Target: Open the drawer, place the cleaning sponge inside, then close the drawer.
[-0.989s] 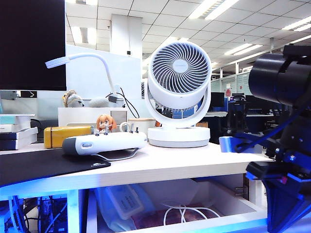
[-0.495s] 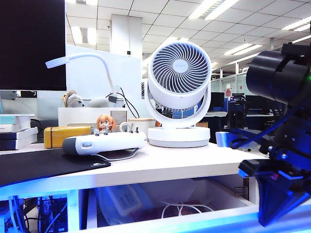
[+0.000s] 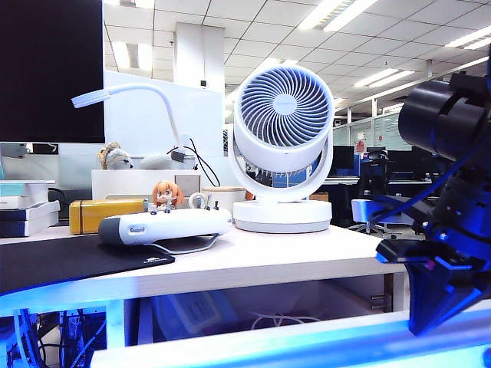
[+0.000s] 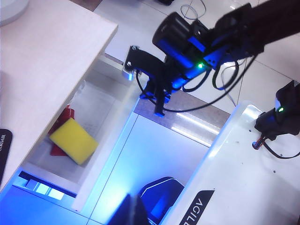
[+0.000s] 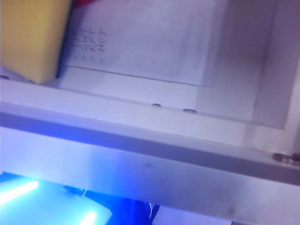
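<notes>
While the drawer point(image 4: 101, 140) stands part open under the desk point(image 4: 42, 61), the cleaning sponge point(image 4: 74, 141) lies flat inside it, yellow face up, resting partly on something red point(image 4: 63, 123) near the front panel. The right gripper point(image 4: 159, 101) points down at the drawer's front edge near its end, jaws closed and holding nothing; its wrist view looks close over the white front panel point(image 5: 140, 173), with the sponge just behind the rim. The left gripper point(image 4: 133, 213) hangs well above the floor beside the drawer, jaws closed and empty.
</notes>
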